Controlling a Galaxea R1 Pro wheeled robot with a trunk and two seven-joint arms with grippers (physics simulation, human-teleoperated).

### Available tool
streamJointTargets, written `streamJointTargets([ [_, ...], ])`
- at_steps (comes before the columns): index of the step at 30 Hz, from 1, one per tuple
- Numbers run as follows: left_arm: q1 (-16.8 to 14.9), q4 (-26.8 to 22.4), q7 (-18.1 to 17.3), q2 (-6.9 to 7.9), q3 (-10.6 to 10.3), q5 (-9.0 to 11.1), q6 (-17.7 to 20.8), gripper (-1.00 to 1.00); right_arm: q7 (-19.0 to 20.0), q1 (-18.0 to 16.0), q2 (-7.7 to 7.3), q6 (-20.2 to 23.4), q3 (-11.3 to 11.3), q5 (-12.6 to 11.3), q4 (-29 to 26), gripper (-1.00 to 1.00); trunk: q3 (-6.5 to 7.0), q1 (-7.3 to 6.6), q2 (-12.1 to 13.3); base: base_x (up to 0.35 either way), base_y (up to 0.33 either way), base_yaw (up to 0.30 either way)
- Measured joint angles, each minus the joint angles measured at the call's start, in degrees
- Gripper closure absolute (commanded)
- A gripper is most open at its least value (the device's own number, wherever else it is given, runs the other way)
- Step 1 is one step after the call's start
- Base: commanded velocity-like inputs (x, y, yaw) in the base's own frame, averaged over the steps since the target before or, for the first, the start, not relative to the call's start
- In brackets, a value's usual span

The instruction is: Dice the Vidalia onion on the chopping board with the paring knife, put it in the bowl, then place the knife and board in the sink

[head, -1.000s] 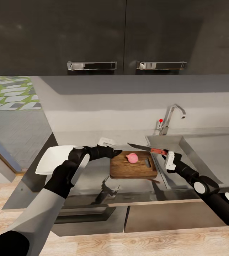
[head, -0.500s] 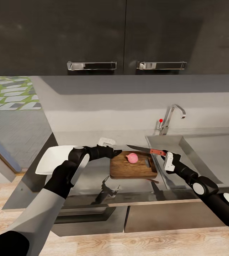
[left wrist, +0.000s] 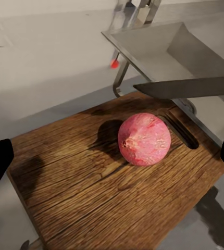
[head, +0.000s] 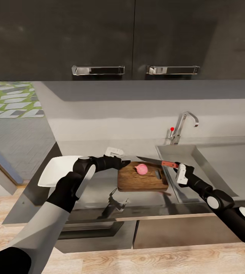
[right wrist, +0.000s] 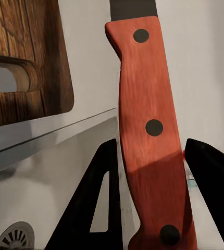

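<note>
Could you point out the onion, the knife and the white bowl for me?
Vidalia onion [left wrist: 144, 139]: left wrist view, middle of the pink bulb.
paring knife [right wrist: 149, 130]: right wrist view, middle of the reddish-brown handle.
bowl [head: 56, 170]: head view, bare white inside, left of the robot's left arm.

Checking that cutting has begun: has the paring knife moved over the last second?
Yes. Against the unmoved chopping board, the paring knife in the right pincer dropped slightly and shifted left, then eased back right.
</note>
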Motion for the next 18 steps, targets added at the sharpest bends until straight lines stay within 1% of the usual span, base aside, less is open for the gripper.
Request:
streamJointTargets([
  [3,0.04,-0.17,0.07,0.14,0.03,0.00,0.24,-1.00,0.00,0.00,0.00,-0.02,0.00,0.00,1.12,1.00,0.00,0.00,0.00,0.000,0.000,0.000],
  [9,0.03,-0.34,-0.12,0.36,0.08,0.01,0.45,-1.00,0.00,0.00,0.00,0.17,0.00,-0.01,1.38,1.00,0.00,0.00,0.00,0.000,0.000,0.000],
  [11,0.05,-0.48,-0.16,0.72,0.09,0.00,0.54,-1.00,0.00,0.00,0.00,0.22,0.00,-0.01,1.40,1.00,0.00,0.00,0.00,0.000,0.000,0.000],
  [13,0.03,-0.77,-0.57,1.57,0.07,-0.01,0.68,-1.00,0.00,0.00,0.00,0.24,0.00,-0.01,1.41,1.00,0.00,0.00,0.00,0.000,0.000,0.000],
  [14,0.01,-1.38,-2.68,2.88,0.04,-0.08,0.74,-1.00,0.00,0.00,0.00,0.26,0.00,-0.01,1.41,1.00,0.00,0.00,0.00,0.000,0.000,0.000],
  [15,0.04,-1.60,-4.63,3.34,0.06,-0.03,0.78,-1.00,0.00,0.00,0.00,0.26,0.00,-0.01,1.42,1.00,0.00,0.00,0.00,0.000,0.000,0.000],
  [16,0.04,-1.78,-8.21,3.67,0.09,-0.07,0.69,-1.00,0.00,0.00,0.00,0.26,0.00,-0.01,1.42,1.00,0.00,0.00,0.00,0.000,0.000,0.000],
  [18,0.03,-1.84,-10.85,3.82,0.10,-0.15,0.54,-1.00,-0.01,0.00,0.00,0.27,0.00,-0.01,1.42,1.00,0.00,0.00,0.00,0.000,0.000,0.000],
])
